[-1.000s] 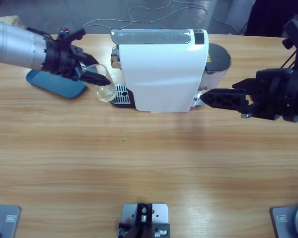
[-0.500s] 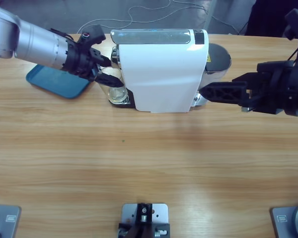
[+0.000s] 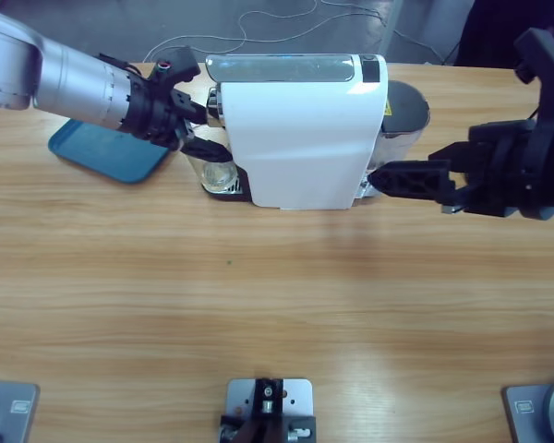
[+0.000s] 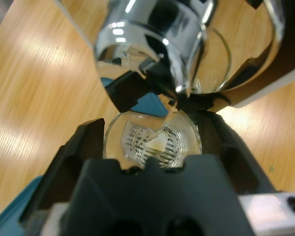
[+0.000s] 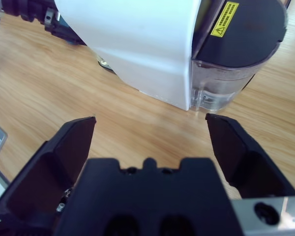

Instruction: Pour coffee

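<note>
Left gripper [image 3: 206,146] [image 4: 152,142] clamped on a clear glass [image 3: 218,173] [image 4: 152,140], one black jaw on each side of its wall. In the left wrist view the glass sits on the drip grille [image 4: 155,142], seen through its bottom, right under the chrome spout [image 4: 152,39]. No dark liquid visible in the glass; coffee can't be made out in any view. Lower part of the glass is hidden by the gripper body in that view. In the high view the glass is half tucked under the machine's front, rim partly covered by the jaw.

Right gripper [image 3: 380,177] [image 5: 150,140] jaws spread wide, holding nothing, pointing at the back end of the white coffee machine [image 3: 300,129] [image 5: 132,44], near its dark water tank [image 3: 404,115] [image 5: 238,54]. High view: jaw tips just beside the machine's lower rear corner; touching or not, can't tell. Yellow warning label [image 5: 223,18] on the tank, text unreadable.

Teal tray [image 3: 106,150] lies left of the machine on the wooden table [image 3: 277,305], partly covered by the left arm. Cables [image 3: 258,28] on the floor beyond the table, cut off at the top edge.
</note>
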Motion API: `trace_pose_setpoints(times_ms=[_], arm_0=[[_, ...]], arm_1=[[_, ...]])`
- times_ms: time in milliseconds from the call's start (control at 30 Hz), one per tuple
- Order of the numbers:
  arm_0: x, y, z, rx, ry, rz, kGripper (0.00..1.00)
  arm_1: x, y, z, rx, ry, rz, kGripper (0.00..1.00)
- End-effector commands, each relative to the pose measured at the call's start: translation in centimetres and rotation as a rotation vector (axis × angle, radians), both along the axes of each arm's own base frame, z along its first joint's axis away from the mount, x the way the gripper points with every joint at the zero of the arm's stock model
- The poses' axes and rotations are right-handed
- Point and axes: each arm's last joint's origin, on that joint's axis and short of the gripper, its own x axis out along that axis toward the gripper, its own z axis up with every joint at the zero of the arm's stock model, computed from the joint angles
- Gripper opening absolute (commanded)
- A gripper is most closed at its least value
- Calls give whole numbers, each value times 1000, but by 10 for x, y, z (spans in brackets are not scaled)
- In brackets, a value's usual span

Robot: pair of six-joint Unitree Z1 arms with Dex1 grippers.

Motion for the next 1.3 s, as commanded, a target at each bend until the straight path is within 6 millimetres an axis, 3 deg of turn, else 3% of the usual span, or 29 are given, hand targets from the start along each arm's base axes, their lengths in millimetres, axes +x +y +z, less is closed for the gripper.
trace_pose_setpoints(times_ms=[33,267,467,733,833,1000,1067,1100,1167,1200,1233,1300], arm_0=[[6,-4,-11,21,0,21,982],[-7,11,2,1,0,53,982],[-29,29,3,9,14,63,982],[-59,55,21,-8,-25,91,982],[-74,68,24,-9,-15,155,982],[-102,83,24,-40,46,211,982],[-111,85,24,-26,81,240,982],[-118,86,25,-13,95,252,982],[-128,87,30,-27,115,274,982],[-131,87,32,-42,125,290,982],[-135,87,36,-66,138,306,982],[-141,87,40,-90,160,315,982]], arm_1=[[8,4,-7,-45,20,-9,1000],[8,4,-7,-46,20,-9,1000],[8,3,-6,-42,16,-11,1000],[7,3,1,-25,-3,-14,1000],[2,-5,12,-33,-23,-21,1000],[0,-12,62,-87,-124,-26,979],[3,-9,74,-118,-124,-7,853],[3,-8,81,-130,-133,3,740],[7,-8,98,-144,-145,-4,418],[12,-9,108,-145,-145,-14,104],[19,-9,115,-148,-155,-33,0],[39,-9,130,-166,-154,-98,0]])
